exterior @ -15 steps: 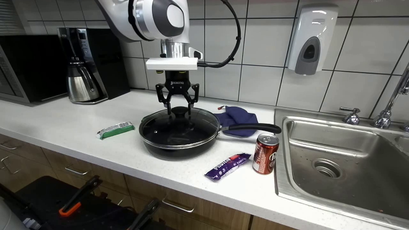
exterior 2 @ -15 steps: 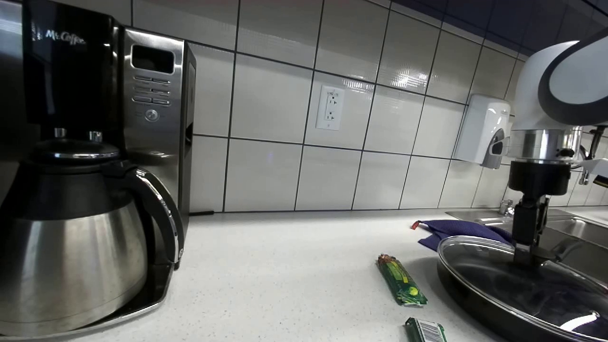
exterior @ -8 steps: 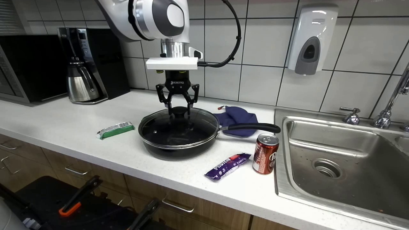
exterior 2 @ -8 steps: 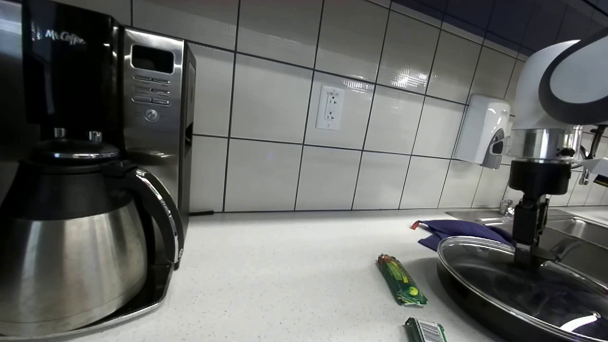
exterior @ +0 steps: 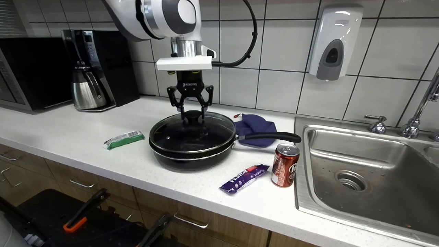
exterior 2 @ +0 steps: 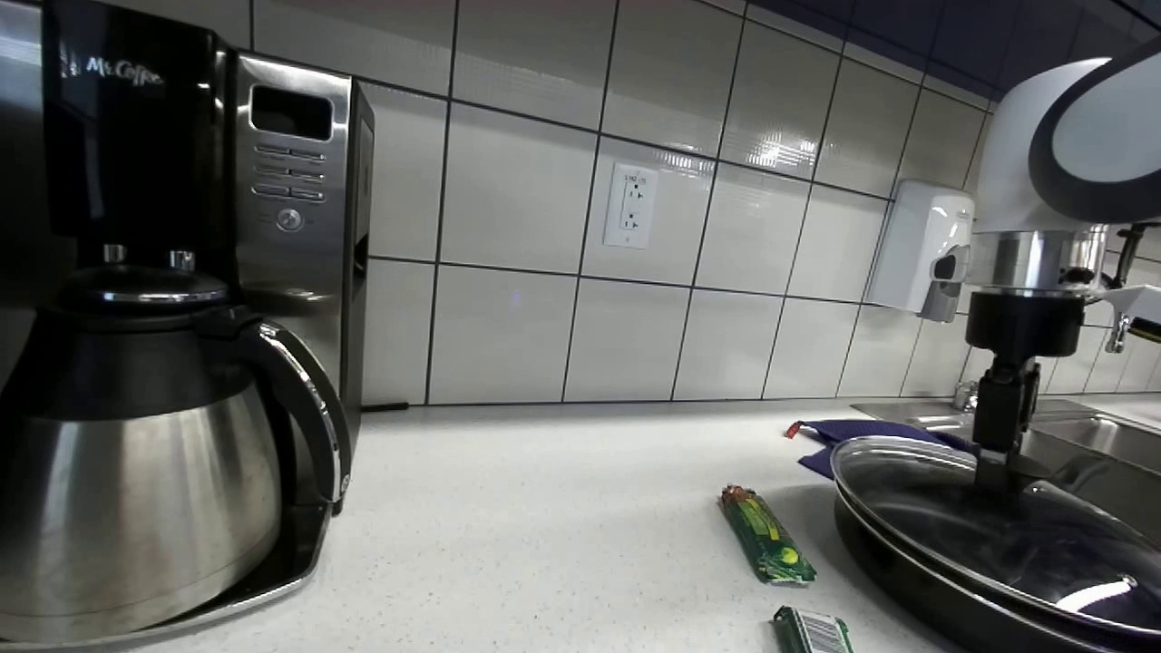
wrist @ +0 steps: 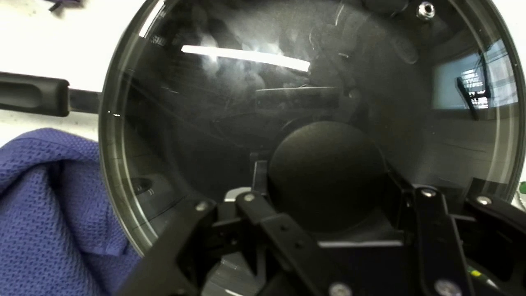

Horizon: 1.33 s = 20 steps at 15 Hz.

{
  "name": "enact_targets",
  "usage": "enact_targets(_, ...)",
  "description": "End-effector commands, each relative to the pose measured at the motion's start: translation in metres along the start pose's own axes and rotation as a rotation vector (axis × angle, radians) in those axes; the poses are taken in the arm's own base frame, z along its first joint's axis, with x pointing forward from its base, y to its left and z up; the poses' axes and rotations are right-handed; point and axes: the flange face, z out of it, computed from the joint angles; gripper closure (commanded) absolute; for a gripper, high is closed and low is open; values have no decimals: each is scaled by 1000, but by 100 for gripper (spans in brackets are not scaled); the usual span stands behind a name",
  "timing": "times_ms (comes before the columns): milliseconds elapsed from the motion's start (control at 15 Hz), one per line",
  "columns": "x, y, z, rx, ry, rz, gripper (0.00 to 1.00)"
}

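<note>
In an exterior view, the gripper [exterior: 193, 120] points straight down and holds the glass lid [exterior: 181, 140] by its black knob [exterior: 192, 114], its fingers [exterior: 203, 113] closed in to about the knob's width. The lid is directly beneath the gripper, just over the frying pan [exterior: 192, 164], with a narrow gap showing between their near rims.

In an exterior view, a finger largely hides the knob, and the lid's edge stands clear of the frying pan; a green-wrapped bar [exterior 2: 767, 537] lies near them on the counter [exterior 2: 544, 517].

In the wrist view, the knob sits between the fingers, the lid spreading around it, a blue cloth [wrist: 45, 218] just beside the rim.
</note>
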Motion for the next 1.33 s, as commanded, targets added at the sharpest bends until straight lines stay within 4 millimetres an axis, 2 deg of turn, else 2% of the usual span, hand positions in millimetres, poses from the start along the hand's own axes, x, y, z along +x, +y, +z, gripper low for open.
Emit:
enact_targets(0, 9, -6, -38, -35, 31, -43, 61)
enact_targets(467, 40, -26, -54, -44, 86, -109, 61)
enact_targets(667, 52, -41, -63, -60, 94, -149, 61)
enact_targets(933, 77, -70, -73, -65, 120, -204, 61)
enact_targets(1267, 112, -115, -69, -41, 150, -264, 61)
